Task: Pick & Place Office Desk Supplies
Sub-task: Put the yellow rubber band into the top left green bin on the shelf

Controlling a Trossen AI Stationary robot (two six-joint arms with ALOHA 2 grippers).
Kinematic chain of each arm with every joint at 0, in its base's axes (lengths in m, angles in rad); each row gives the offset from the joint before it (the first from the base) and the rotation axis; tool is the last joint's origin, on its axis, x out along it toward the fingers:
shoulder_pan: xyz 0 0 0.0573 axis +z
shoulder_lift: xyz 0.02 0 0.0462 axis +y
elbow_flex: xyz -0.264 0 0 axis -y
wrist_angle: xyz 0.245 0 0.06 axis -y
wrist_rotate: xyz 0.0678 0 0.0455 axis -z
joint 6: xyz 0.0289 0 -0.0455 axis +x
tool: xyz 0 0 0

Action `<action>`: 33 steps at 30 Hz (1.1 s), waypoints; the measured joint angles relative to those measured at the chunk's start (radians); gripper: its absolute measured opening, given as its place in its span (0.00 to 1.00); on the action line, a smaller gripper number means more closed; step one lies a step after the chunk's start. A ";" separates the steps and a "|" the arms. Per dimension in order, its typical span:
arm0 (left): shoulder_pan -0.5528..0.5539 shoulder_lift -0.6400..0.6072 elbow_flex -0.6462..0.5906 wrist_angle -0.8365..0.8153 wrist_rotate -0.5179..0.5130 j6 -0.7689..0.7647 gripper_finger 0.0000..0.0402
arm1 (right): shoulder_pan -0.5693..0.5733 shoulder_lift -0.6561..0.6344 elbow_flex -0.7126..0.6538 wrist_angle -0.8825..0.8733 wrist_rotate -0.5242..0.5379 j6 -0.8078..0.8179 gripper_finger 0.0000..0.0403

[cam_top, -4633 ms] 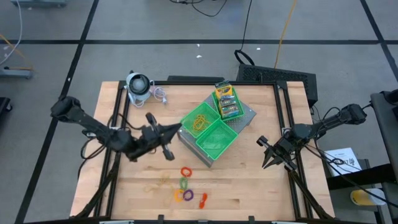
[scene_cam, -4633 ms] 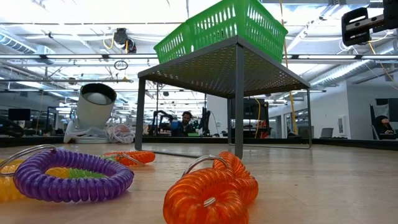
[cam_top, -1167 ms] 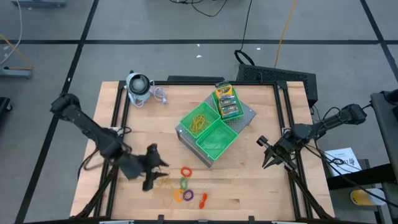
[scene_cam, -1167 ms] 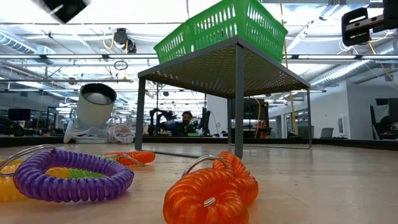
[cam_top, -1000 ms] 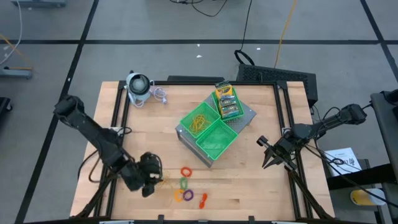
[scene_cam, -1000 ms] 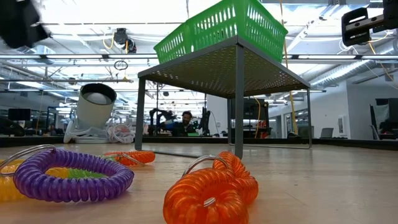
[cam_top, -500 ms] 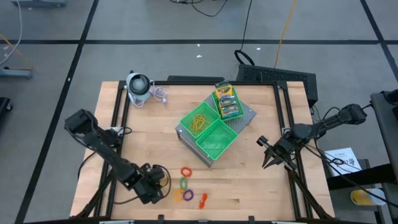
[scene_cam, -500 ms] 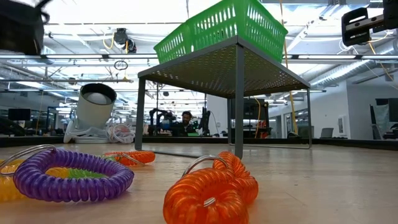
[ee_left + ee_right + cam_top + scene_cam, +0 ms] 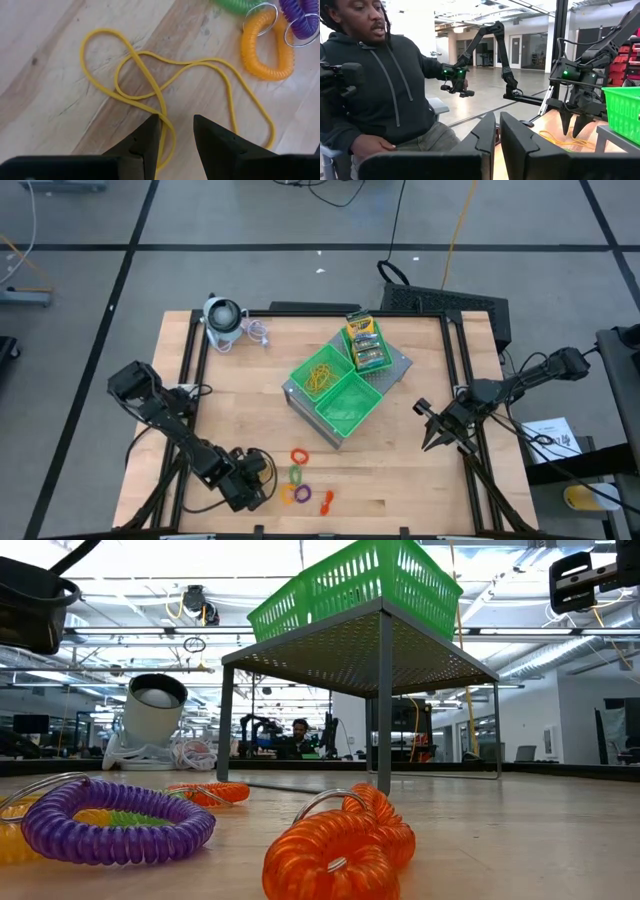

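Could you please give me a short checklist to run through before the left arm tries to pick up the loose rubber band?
1. Left gripper over the yellow rubber band: ok, a strand runs between the fingertips.
2. Left jaws open: ok, with a narrow gap.
3. Band free of other items: ok, the orange coil ring lies beside the loop, apart from it.
4. Fingers low enough to pinch: ok, they are down at the wood.
5. Destination ready: ok, the green tray already holds rubber bands and is uncovered.
6. Right gripper clear of the work: ok, it waits at the table's right edge.
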 joint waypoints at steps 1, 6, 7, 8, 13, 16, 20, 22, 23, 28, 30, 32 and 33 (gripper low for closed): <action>0.000 0.000 0.000 -0.012 0.002 0.003 0.33 | 0.000 0.000 0.000 0.000 0.000 0.000 0.05; -0.002 0.000 0.001 -0.091 0.002 0.000 0.33 | 0.000 0.000 0.000 0.000 0.000 0.000 0.05; -0.002 0.001 0.001 -0.103 -0.001 -0.001 0.33 | 0.000 0.000 0.000 0.000 0.000 0.000 0.05; -0.002 0.001 0.001 -0.112 -0.001 0.000 0.33 | 0.000 0.000 0.000 0.000 0.000 0.000 0.05; -0.002 0.001 0.003 -0.175 -0.033 0.017 0.33 | 0.000 0.000 0.000 0.000 0.000 0.000 0.05; 0.002 0.001 0.002 -0.199 -0.040 0.034 0.33 | 0.000 0.000 0.000 0.000 0.000 0.000 0.05; 0.005 0.001 0.002 -0.214 -0.045 0.062 0.32 | 0.000 0.000 0.000 0.000 0.000 0.000 0.05; 0.006 0.001 0.001 -0.222 -0.046 0.067 0.29 | 0.000 0.000 0.000 0.000 0.000 0.000 0.05; 0.006 0.001 0.001 -0.225 -0.047 0.067 0.26 | 0.000 0.000 0.000 0.000 0.000 0.000 0.05; 0.006 0.001 -0.002 -0.226 -0.063 0.057 0.05 | 0.000 0.000 0.000 0.000 0.000 0.000 0.05; 0.006 0.001 -0.003 -0.217 -0.071 0.043 0.02 | 0.000 0.000 0.000 0.000 0.000 0.000 0.05; 0.006 0.001 -0.003 -0.214 -0.081 0.018 0.02 | 0.000 0.000 0.000 0.000 0.000 0.000 0.05; 0.006 0.000 -0.003 -0.212 -0.090 0.003 0.01 | 0.000 0.000 0.000 0.000 0.000 0.000 0.05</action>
